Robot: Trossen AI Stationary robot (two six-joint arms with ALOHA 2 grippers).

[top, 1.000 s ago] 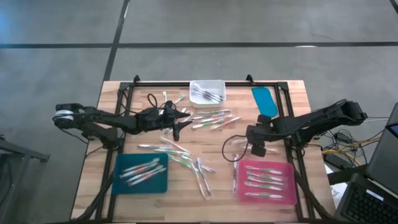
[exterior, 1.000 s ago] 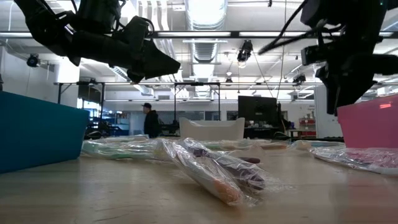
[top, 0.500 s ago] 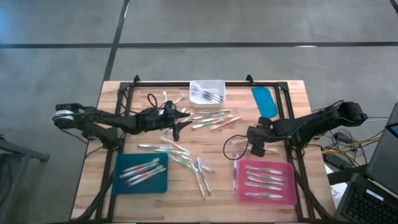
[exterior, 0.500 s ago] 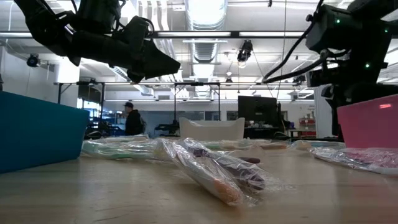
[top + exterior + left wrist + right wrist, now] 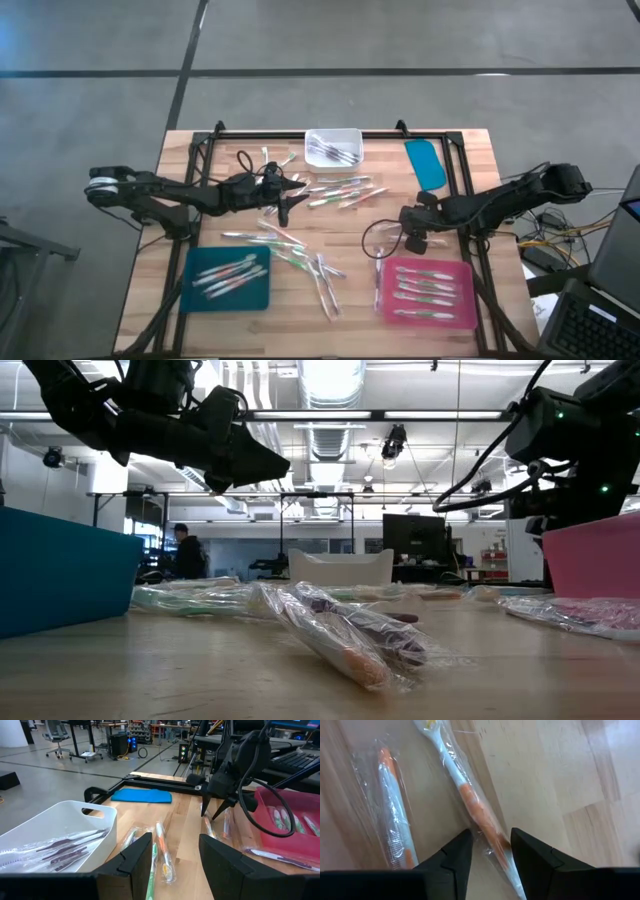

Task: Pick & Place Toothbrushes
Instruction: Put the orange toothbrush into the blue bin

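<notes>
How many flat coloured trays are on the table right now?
3. A teal tray at the near left and a pink tray at the near right, both holding toothbrushes; a blue tray at the far right. None seems hidden.

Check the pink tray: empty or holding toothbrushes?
Holding some: the pink tray has several wrapped toothbrushes lying in rows inside it.
</notes>
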